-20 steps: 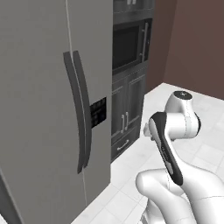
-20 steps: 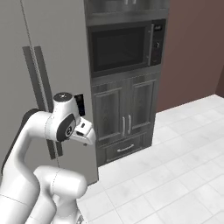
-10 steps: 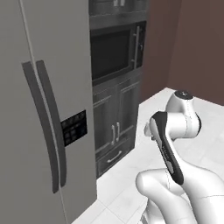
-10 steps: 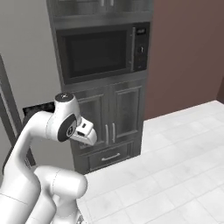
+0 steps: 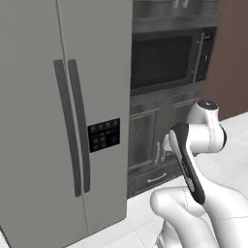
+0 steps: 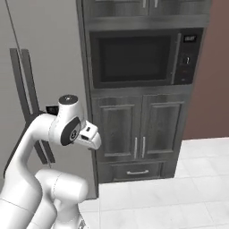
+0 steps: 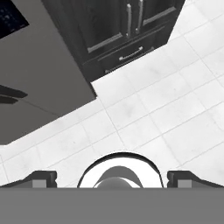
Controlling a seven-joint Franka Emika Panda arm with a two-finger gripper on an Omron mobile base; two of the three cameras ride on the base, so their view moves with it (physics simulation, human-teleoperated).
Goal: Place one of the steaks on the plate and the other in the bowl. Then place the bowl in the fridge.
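The fridge (image 5: 63, 121) stands shut, its two long dark handles (image 5: 72, 126) side by side down the middle seam, a small dark control panel (image 5: 103, 134) on the right-hand door. Just beside the fridge on its right is the dark built-in oven (image 6: 134, 60) above dark cabinet doors (image 6: 138, 132) and a drawer (image 6: 134, 171). No steak, plate or bowl is visible in these pictures, so where they lie cannot be told.

The gripper (image 7: 112, 178) points down at the white tiled floor (image 7: 166, 113) in front of the fridge's corner, its fingers (image 7: 41, 178) spread as wide as they go with nothing between them.

As a judgement: the fridge door is likely heavy and stiff, held by a seal, so it wants a firm hold on one handle, around its middle where the bar stands off the door, and a pull along the door's swing. The steaks are probably soft, limp and slick; a pinch across the middle of the slab would suit. The bowl is probably rigid and light, and its rim is the natural place to grip; a tilted bowl could spill the steak.

Against the earlier pictures, the whole scene has slid sideways in both base views: the fridge now shows both doors squarely in the left base view, and the oven sits further right in the right base view. That reads as the base turning or driving, not as anything in the kitchen moving. The arm keeps the same folded pose.
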